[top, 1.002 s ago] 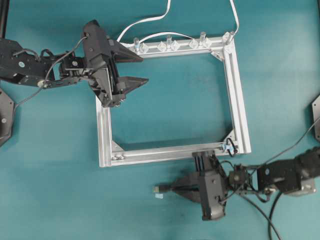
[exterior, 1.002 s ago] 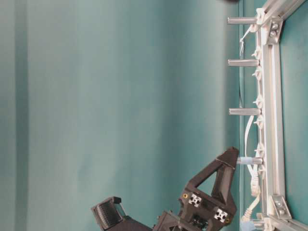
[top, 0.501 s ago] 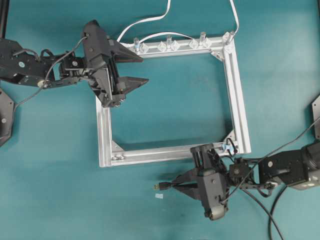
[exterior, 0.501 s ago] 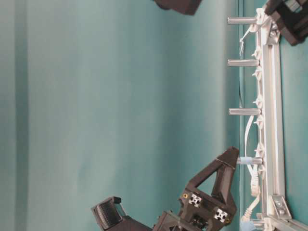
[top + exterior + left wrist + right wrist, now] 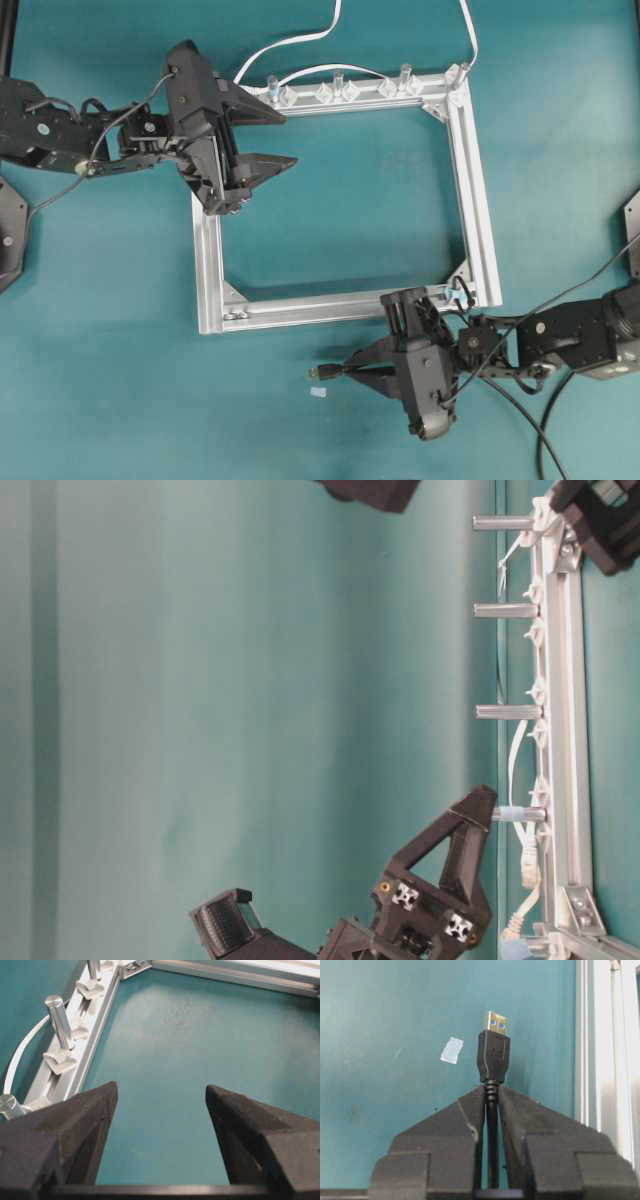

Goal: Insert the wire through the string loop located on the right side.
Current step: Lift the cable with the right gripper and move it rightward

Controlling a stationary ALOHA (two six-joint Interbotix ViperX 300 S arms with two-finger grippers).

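The wire (image 5: 491, 1125) is a thin black cable ending in a rectangular plug (image 5: 493, 1047) with a metal tip. My right gripper (image 5: 491, 1091) is shut on the wire just behind the plug. From overhead, the right gripper (image 5: 352, 371) hangs just below the frame's bottom rail, and the plug (image 5: 320, 373) points left. The string loop (image 5: 461, 294) is a tiny dark ring at the frame's bottom right corner, up and to the right of the gripper. My left gripper (image 5: 289, 139) stands open and empty over the frame's top left corner, also seen as the left gripper (image 5: 161, 1092).
A square aluminium frame (image 5: 481, 200) lies on the teal table. Upright pegs and clear clips (image 5: 338, 88) line its top rail, with a flat white cable (image 5: 290, 42) running through them. A small white scrap (image 5: 318, 392) lies under the plug.
The right gripper, still holding the wire, has shifted up toward the frame's bottom rail and turned a little. The left arm has not moved.
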